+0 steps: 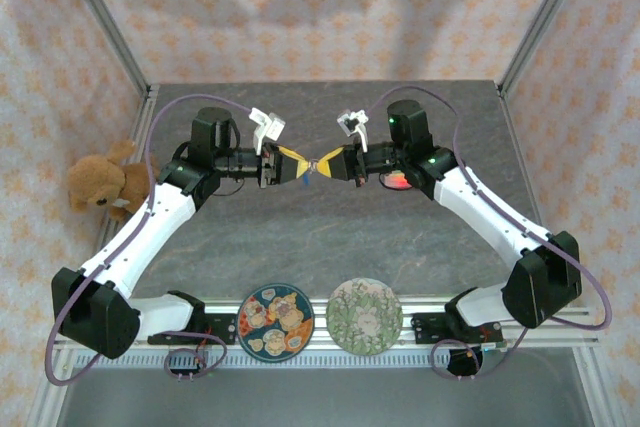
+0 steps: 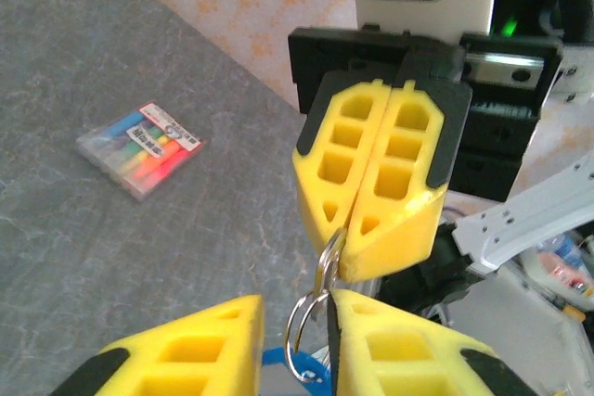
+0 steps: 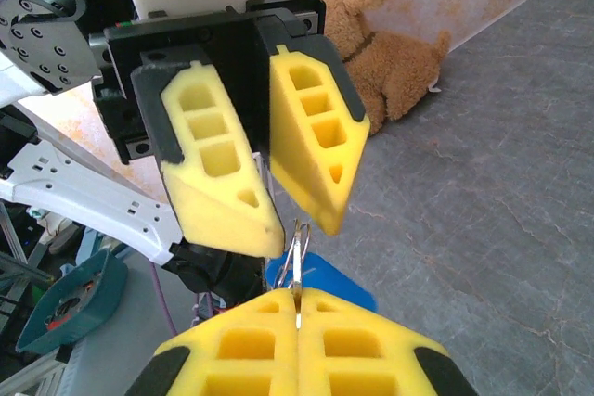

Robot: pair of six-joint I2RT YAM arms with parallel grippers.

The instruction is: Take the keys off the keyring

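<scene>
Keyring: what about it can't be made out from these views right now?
Top external: the keyring is too small between the left tool and right tool; keys cannot be counted.
Left wrist: the blue piece by the ring is cut off by the bottom edge and the left tool's fingers.
Right wrist: the blue piece sits partly behind the right tool's fingers; whether the left tool grips anything cannot be told.

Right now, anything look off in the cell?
Nothing spilled or damaged. One oddity: the teddy bear lies slumped at the left edge of the table, unrelated to the task. The keyring is mid-air, clamped by the right gripper.
</scene>
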